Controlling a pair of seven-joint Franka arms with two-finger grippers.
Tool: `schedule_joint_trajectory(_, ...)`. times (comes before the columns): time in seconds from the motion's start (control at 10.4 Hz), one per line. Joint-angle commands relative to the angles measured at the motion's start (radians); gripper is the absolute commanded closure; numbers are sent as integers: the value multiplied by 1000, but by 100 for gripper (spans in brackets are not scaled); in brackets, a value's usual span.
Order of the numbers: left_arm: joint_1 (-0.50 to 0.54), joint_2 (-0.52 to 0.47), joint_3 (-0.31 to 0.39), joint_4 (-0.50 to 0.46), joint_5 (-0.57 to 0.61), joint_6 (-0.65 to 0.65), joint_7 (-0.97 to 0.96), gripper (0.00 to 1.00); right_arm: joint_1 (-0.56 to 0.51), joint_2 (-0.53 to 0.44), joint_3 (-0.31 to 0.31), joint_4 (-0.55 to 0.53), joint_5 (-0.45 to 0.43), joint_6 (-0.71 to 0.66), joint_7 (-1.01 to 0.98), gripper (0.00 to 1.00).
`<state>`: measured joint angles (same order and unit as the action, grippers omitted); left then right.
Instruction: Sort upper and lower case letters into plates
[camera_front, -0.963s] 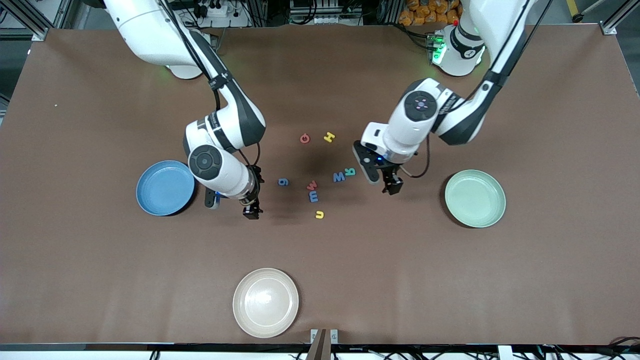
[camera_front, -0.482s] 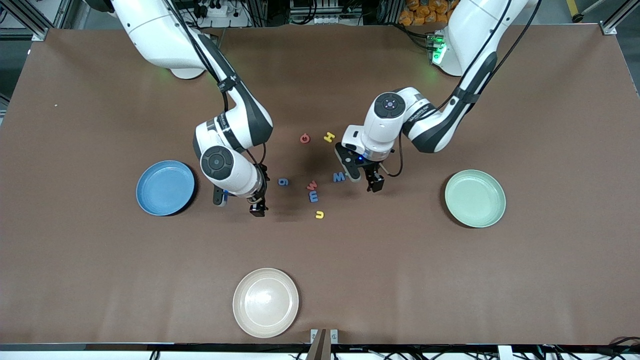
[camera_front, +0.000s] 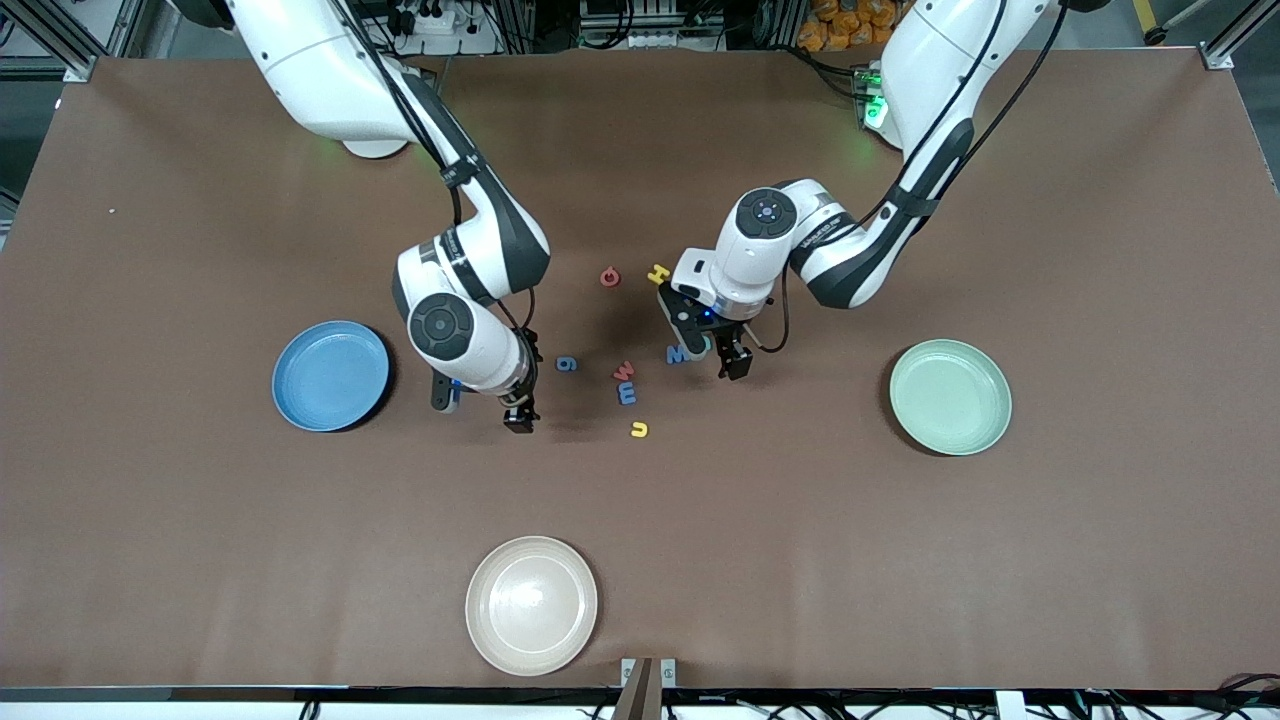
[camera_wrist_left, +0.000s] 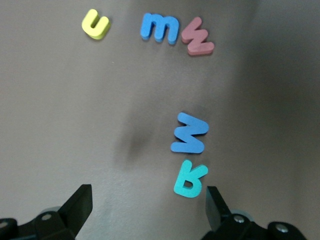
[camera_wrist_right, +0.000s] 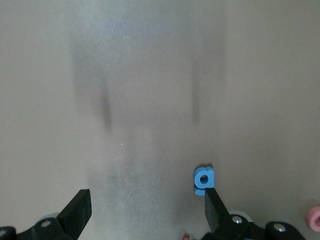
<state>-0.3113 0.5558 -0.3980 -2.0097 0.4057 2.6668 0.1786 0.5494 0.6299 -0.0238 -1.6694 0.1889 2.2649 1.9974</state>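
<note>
Several small letters lie mid-table: red G (camera_front: 610, 277), yellow H (camera_front: 657, 272), blue g (camera_front: 566, 364), red w (camera_front: 623, 370), blue m (camera_front: 627, 392), yellow u (camera_front: 639, 429) and blue W (camera_front: 677, 354). My left gripper (camera_front: 712, 345) hangs open over the W. In the left wrist view the teal R (camera_wrist_left: 190, 179) lies just inside one finger of the left gripper (camera_wrist_left: 145, 207), with the blue W (camera_wrist_left: 189, 133) beside it. My right gripper (camera_front: 482, 405) is open, between the sky blue plate (camera_front: 331, 375) and the g. The blue g (camera_wrist_right: 203, 180) appears beside one fingertip (camera_wrist_right: 216, 207) in the right wrist view. The mint green plate (camera_front: 950, 396) holds nothing.
A cream-beige plate (camera_front: 532, 604) sits near the table edge closest to the front camera. Brown table surface stretches around the letters and plates. The left wrist view also shows the yellow u (camera_wrist_left: 95, 24), blue m (camera_wrist_left: 160, 28) and red w (camera_wrist_left: 198, 41).
My left gripper has swung from near the green plate toward the letters and now covers the teal R in the front view. My right gripper has crept slightly toward the blue g.
</note>
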Motion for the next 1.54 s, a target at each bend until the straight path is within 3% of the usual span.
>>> schedule_joint_trajectory(0.0,-9,36,4,20,71,12,-36,4,43,30,-5,-27,-11,65,52,0)
schedule_joint_trajectory(0.19,-9,49,4,22,79,12,-37,5,49,27,2,-78,-11,117,83,0)
schedule_joint_trajectory(1.06,-37,79,5,31,119,12,-70,5,58,24,50,-105,-13,110,190,0)
schedule_joint_trajectory(1.44,-42,95,4,51,117,10,-71,6,63,16,51,-138,-75,123,253,0)
